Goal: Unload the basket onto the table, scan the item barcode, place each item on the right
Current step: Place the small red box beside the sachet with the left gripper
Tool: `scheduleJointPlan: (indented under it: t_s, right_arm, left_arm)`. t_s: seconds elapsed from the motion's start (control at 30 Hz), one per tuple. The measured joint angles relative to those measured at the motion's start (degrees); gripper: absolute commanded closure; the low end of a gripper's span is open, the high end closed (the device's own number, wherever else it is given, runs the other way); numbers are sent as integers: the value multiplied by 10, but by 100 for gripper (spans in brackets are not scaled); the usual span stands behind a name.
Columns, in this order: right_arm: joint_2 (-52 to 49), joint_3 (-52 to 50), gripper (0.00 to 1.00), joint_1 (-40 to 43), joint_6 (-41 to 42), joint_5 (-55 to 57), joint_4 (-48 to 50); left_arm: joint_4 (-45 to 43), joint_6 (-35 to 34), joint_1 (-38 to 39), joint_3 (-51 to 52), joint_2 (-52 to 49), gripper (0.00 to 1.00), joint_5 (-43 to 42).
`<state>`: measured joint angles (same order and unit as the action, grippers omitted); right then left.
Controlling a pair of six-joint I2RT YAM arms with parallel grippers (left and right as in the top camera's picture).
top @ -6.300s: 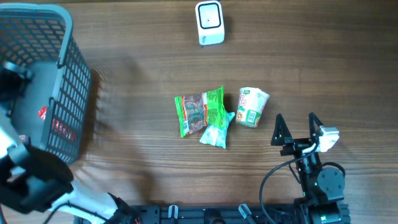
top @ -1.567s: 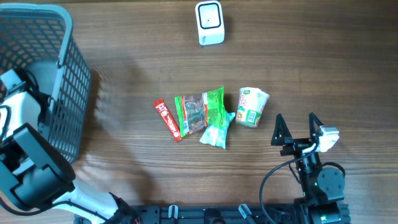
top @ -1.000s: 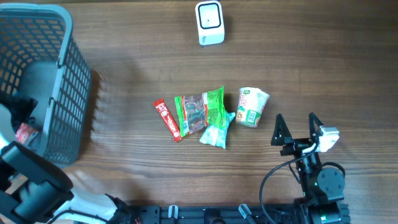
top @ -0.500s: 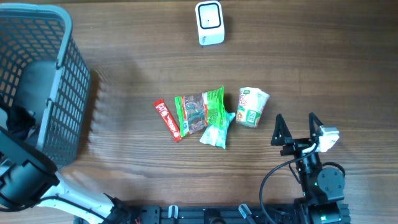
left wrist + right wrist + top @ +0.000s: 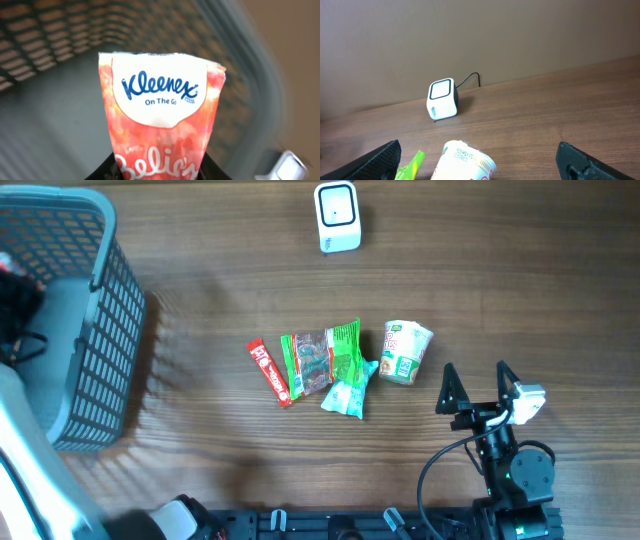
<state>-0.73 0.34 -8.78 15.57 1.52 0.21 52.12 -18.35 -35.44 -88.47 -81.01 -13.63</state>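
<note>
My left gripper (image 5: 160, 172) is shut on a pink Kleenex tissue pack (image 5: 160, 115), black fingers (image 5: 112, 170) pressing both its sides. The pack hangs over the floor of the grey basket (image 5: 45, 120); no barcode shows on the face toward me. Overhead, the left arm (image 5: 18, 310) is a dark blur inside the basket (image 5: 105, 330) and the pack is partly hidden. The white scanner (image 5: 337, 217) stands at the table's far edge, also in the right wrist view (image 5: 443, 99). My right gripper (image 5: 478, 385) rests open near the front right, nothing between its fingers.
A cup of noodles (image 5: 404, 352) lies on its side at mid-table, its rim just ahead of the right gripper (image 5: 465, 162). Beside it lie green snack bags (image 5: 325, 360), a pale teal packet (image 5: 347, 395) and a red bar (image 5: 269, 372).
The left arm has shifted inside the basket along the left edge and its jaws have closed on the tissue pack. The right arm and the items on the table have not moved.
</note>
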Motion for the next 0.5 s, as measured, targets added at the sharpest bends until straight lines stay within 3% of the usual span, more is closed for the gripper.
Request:
scheduleJointPlan:
  t_s: [0.13, 0.27, 0.5]
  right_arm:
    - [0, 0, 0, 0, 0, 0, 0]
    - [0, 0, 0, 0, 0, 0, 0]
    - [0, 0, 0, 0, 0, 0, 0]
  left_arm:
    - [64, 1, 81, -2, 65, 69, -9]
    - [157, 5, 244, 3, 74, 69, 24]
    - [105, 5, 417, 148, 36, 62, 50]
